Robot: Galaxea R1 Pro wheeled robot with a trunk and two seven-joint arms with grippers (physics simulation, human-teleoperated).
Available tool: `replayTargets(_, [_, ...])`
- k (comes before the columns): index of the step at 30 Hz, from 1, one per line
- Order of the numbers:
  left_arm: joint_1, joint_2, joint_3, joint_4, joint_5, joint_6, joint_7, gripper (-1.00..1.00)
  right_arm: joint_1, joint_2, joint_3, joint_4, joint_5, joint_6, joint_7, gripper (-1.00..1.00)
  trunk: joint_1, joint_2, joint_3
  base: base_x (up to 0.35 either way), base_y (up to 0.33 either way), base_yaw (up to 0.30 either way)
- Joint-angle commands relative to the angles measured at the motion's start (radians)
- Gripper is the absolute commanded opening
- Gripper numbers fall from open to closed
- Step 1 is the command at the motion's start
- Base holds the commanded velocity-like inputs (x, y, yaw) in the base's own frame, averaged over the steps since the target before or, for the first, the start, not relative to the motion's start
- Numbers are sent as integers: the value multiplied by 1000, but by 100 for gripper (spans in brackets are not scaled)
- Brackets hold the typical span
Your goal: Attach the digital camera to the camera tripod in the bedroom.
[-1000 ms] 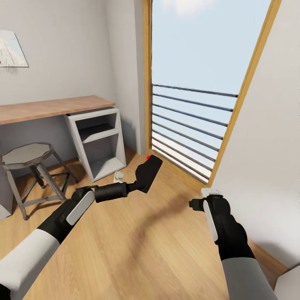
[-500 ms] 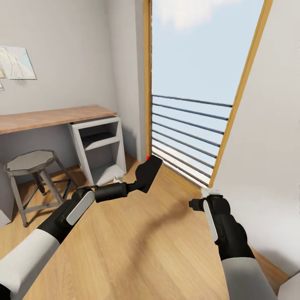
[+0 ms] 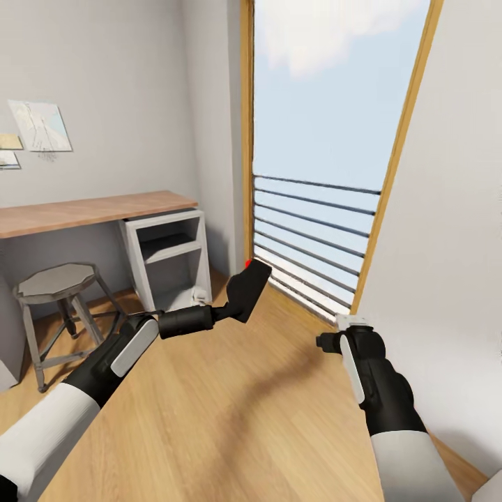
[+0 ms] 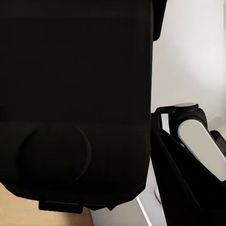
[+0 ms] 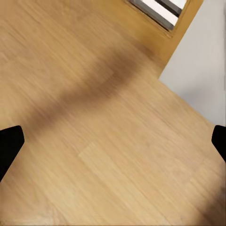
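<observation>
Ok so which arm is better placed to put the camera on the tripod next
Left, probably. The left gripper already holds the digital camera out in front of the robot, while the right gripper is open with nothing between its fingers, above bare wood floor.

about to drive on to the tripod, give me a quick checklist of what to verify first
1. Digital camera held in the left gripper: ok, it sits at the fingertips, red button at its top edge.
2. Grip firm: cannot tell; the camera body blocks the left wrist view.
3. Right gripper free: ok, fingers apart in its wrist view with bare wood floor between them.
4. Camera tripod located: not ok, not seen from here.
5. Path ahead: not ok, the railed window and a wall stand ahead.
6. Desk and stool clearance: ok, both off to the left.
</observation>
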Motion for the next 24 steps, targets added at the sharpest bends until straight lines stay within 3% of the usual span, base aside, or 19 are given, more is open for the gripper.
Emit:
replayTargets(1, [-1, 1, -3, 0, 7, 6, 0, -100, -1, 1, -1, -1, 6, 4, 3, 100, -1, 0, 3, 0, 0, 0])
replayTargets(14, [-1, 1, -2, 15, 8, 6, 0, -100, -1, 1, -1, -1, 6, 4, 3, 100, -6, 3, 53, 0, 0, 0])
replayTargets(24, [-1, 1, -1, 20, 8, 6, 0, -100, -1, 1, -1, -1, 6, 4, 3, 100, -45, 72, 85, 0, 0, 0])
